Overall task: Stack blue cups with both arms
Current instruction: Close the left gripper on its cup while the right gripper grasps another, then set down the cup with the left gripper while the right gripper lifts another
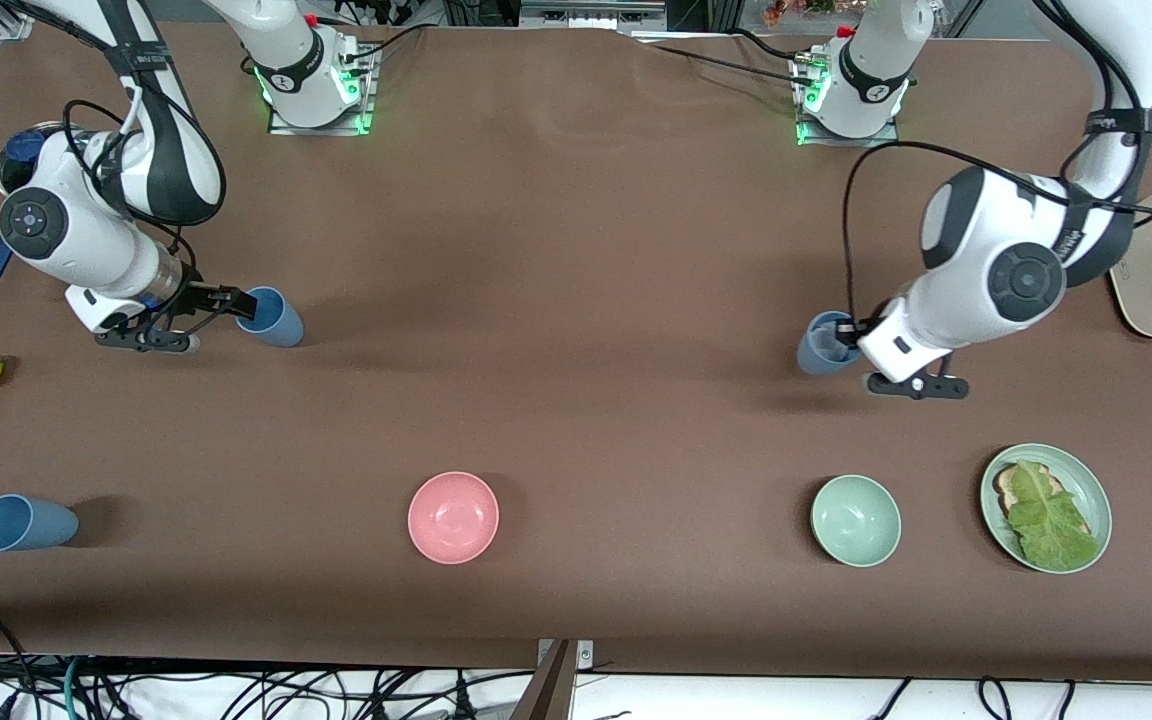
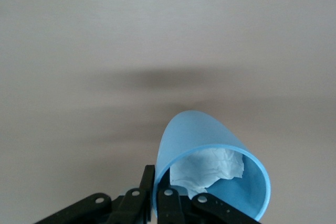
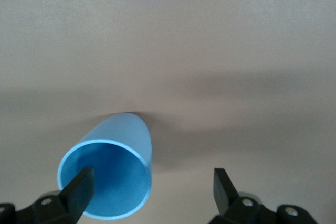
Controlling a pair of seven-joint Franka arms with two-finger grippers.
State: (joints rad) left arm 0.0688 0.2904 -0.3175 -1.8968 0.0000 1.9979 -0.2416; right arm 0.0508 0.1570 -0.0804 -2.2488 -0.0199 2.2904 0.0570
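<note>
The left gripper (image 2: 157, 195) pinches a light, stiff blue cup's (image 2: 210, 171) rim — crumpled paper (image 2: 210, 169) inside; the right gripper (image 3: 152, 190), spread, straddles another cup's (image 3: 110, 174) rim — slippery, best pinched there.

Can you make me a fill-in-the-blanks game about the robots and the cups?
1. The left gripper pinches a cup holding crumpled white ___.
2. The right gripper is ___ at the empty cup.
3. The bowl nearest the lone cup is coloured ___.
Missing words: paper, open, pink.
</note>
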